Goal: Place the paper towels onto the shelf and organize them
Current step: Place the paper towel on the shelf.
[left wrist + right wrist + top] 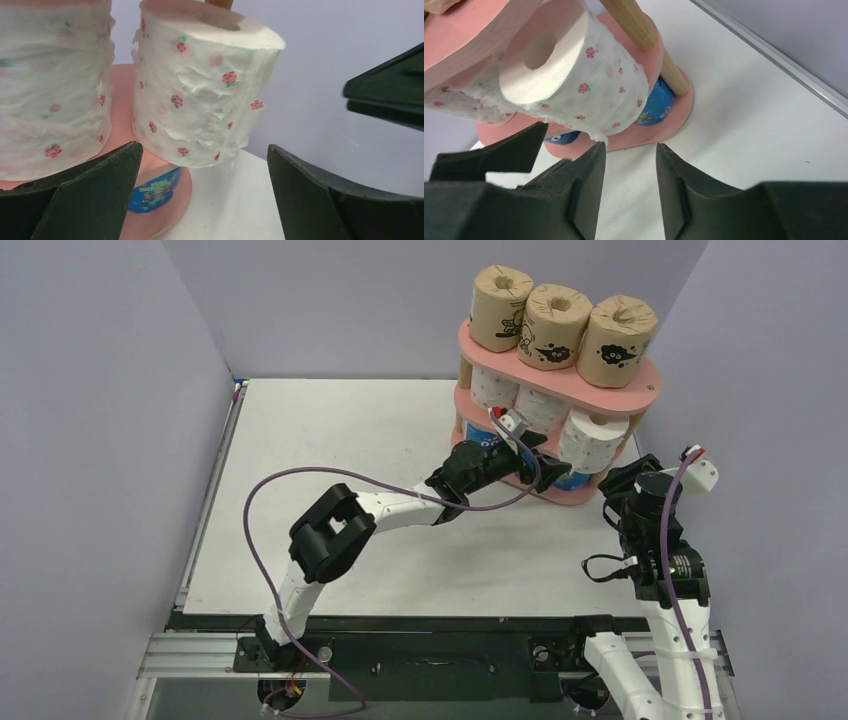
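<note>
The pink shelf (640,392) stands at the back right. Three brown rolls (557,327) stand on its top board. Three white pink-dotted rolls are on the middle board. The rightmost white roll (590,440) tilts and overhangs the board's edge (200,90) (574,85). Blue rolls (468,452) sit on the bottom board (154,190) (656,105). My left gripper (545,455) is open and empty (204,147), just in front of the overhanging white roll. My right gripper (618,480) is partly open and empty (630,145), beside the shelf's right end, under that roll.
Purple walls close in the white table (330,460) on three sides; the right wall is close behind the shelf and right arm. A wooden post (639,30) of the shelf slants above my right gripper. The left arm's purple cable (300,480) loops over the table.
</note>
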Tool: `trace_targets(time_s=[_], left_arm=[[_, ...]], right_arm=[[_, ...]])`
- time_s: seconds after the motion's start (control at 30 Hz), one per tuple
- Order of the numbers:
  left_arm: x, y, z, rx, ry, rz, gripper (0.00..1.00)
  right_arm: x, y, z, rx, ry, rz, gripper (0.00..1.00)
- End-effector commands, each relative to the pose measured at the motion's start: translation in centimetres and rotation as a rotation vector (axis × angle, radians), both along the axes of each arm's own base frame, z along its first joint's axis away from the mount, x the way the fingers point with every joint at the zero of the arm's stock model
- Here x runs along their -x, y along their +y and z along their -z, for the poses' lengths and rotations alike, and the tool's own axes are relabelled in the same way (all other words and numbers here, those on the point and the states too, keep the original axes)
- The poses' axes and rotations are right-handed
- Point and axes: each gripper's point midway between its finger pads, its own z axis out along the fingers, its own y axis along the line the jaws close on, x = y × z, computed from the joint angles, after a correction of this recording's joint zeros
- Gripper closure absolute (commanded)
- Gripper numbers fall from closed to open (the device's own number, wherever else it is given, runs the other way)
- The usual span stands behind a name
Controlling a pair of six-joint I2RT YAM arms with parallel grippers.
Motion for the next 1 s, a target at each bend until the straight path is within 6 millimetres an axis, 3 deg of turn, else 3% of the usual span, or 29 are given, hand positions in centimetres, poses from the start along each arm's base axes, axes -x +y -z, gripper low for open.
trace_targets(time_s=[0.0, 0.03, 0.07, 0.1, 0.13, 0.17, 0.2, 0.23, 0.27, 0.3, 0.33, 0.37, 0.47, 0.5, 0.53, 0.57, 0.6, 0.63, 0.87, 0.97], left_arm=[[1.6, 3.7, -9.2, 0.162, -0.119, -0.017, 0.04], [1.7, 4.2, -8.3, 0.147, -0.105, -0.024, 0.04], [1.9, 5.2, -9.6, 0.167, -0.111, -0.041, 0.04], [2.0, 5.8, -8.3, 0.148, -0.086, -0.052, 0.04], [2.1, 7.1, -9.6, 0.172, -0.086, -0.081, 0.04], [2.4, 8.4, -9.4, 0.170, -0.062, -0.098, 0.05], [2.1, 9.4, -7.5, 0.147, -0.020, -0.141, 0.05], [2.4, 10.8, -8.7, 0.174, -0.009, -0.162, 0.06], [1.9, 12.1, -6.6, 0.148, 0.037, -0.222, 0.07], [2.2, 13.6, -7.7, 0.171, 0.048, -0.248, 0.08], [1.9, 15.0, -5.9, 0.144, 0.085, -0.308, 0.09], [2.2, 16.3, -6.4, 0.138, 0.099, -0.339, 0.10], [1.9, 20.1, -3.7, 0.040, 0.208, -0.501, 0.12], [2.4, 21.3, -3.8, 0.023, 0.236, -0.523, 0.12], [2.6, 22.4, -2.5, 0.003, 0.257, -0.558, 0.11], [3.3, 23.6, -3.6, 0.038, 0.261, -0.563, 0.11], [3.8, 24.5, -2.0, 0.024, 0.284, -0.576, 0.11], [4.5, 25.7, -2.0, 0.044, 0.286, -0.587, 0.11], [7.0, 28.6, -1.7, 0.083, 0.315, -0.575, 0.11], [7.7, 29.4, -0.5, 0.067, 0.335, -0.572, 0.11]], right_arm=[[-0.7, -0.7, -0.5, 0.022, -0.030, 0.033, 0.65], [-0.8, -0.7, -0.4, 0.016, -0.029, 0.035, 0.71], [-1.1, -0.5, -0.1, 0.009, -0.029, 0.028, 0.77], [-1.3, -0.4, 0.1, -0.001, -0.032, 0.028, 0.81], [-1.7, -0.2, 0.5, -0.010, -0.032, 0.017, 0.89], [-2.0, 0.0, 0.8, -0.021, -0.033, 0.014, 0.95], [-2.4, 0.2, 1.2, -0.032, -0.039, 0.006, 1.00], [-2.7, 0.3, 1.6, -0.038, -0.034, 0.003, 1.00], [-3.1, 0.5, 1.8, -0.045, -0.045, -0.005, 1.00], [-3.5, 0.6, 2.1, -0.049, -0.051, -0.009, 1.00], [-3.7, 0.7, 2.2, -0.055, -0.055, -0.014, 1.00], [-4.0, 0.9, 2.5, -0.060, -0.062, -0.021, 1.00], [-4.6, 1.5, 3.4, -0.094, -0.079, -0.034, 1.00], [-4.9, 1.8, 3.9, -0.105, -0.086, -0.044, 1.00], [-5.1, 1.9, 4.1, -0.116, -0.091, -0.045, 1.00], [-5.3, 2.0, 4.5, -0.120, -0.093, -0.048, 1.00], [-5.5, 2.0, 4.7, -0.125, -0.094, -0.046, 1.00], [-5.8, 2.1, 5.0, -0.125, -0.087, -0.045, 1.00], [-7.1, 1.6, 4.9, -0.115, -0.078, -0.017, 1.00], [-7.4, 1.2, 4.8, -0.111, -0.080, -0.005, 1.00]])
